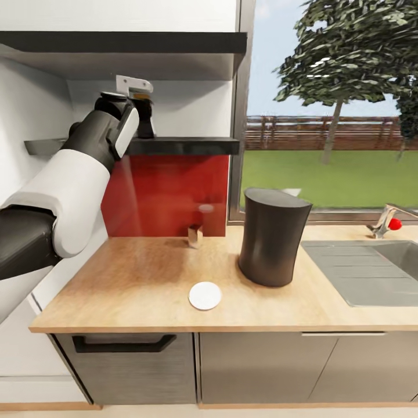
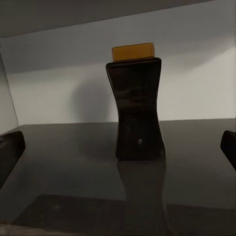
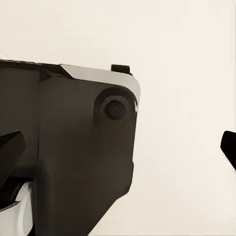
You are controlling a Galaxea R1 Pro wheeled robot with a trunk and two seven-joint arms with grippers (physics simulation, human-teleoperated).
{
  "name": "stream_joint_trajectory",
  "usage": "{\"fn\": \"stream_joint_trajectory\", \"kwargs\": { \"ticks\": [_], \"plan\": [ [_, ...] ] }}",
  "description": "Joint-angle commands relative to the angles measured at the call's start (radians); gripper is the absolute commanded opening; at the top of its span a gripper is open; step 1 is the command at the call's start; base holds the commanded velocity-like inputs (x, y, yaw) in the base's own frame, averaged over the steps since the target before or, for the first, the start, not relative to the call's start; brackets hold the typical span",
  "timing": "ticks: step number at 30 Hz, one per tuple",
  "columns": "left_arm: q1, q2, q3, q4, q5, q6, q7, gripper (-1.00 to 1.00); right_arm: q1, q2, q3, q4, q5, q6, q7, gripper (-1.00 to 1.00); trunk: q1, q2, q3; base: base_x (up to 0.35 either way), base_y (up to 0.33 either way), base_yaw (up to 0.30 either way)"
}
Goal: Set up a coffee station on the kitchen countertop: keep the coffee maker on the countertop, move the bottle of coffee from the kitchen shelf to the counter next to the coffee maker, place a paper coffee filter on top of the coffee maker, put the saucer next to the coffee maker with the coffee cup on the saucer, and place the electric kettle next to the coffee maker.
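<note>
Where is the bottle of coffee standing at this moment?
The bottle of coffee stands upright on the dark kitchen shelf above the red backsplash, at the head view's upper left. The open left gripper faces it, not touching.

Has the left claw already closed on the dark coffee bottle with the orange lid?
No, the dark coffee bottle with the orange lid stands free on the shelf, fingertips apart.

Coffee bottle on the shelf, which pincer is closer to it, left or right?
Left. The left pincer is raised to the shelf, open and facing the coffee bottle without touching it. The right pincer is open beside a dark robot part, no bottle near.
</note>
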Motion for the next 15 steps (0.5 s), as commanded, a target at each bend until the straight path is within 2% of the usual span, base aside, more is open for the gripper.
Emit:
{"fn": "stream_joint_trajectory", "kwargs": {
  "ticks": [1, 4, 10, 15],
  "plan": [
    [-0.001, 0.001, -0.004, -0.001, -0.003, 0.006, 0.003, 1.00, 0.000, 0.001, -0.008, -0.002, 0.011, 0.006, -0.003, 1.00, 0.001, -0.002, -0.002, 0.330, 0.000, 0.000],
    [-0.001, 0.002, -0.004, -0.002, -0.004, 0.006, 0.003, 1.00, 0.000, 0.000, -0.007, -0.002, 0.011, 0.006, -0.003, 1.00, 0.001, -0.002, -0.002, 0.265, 0.000, 0.000],
    [-0.001, 0.002, -0.007, -0.002, -0.004, 0.006, 0.003, 1.00, 0.000, 0.000, -0.008, -0.002, 0.011, 0.006, -0.004, 1.00, 0.001, -0.002, -0.002, 0.096, 0.000, 0.000],
    [-0.001, 0.002, -0.005, -0.002, -0.004, 0.007, 0.003, 1.00, 0.004, 0.000, -0.007, -0.002, 0.011, 0.006, -0.004, 1.00, 0.001, -0.002, -0.002, 0.227, 0.058, 0.000]
  ]
}}
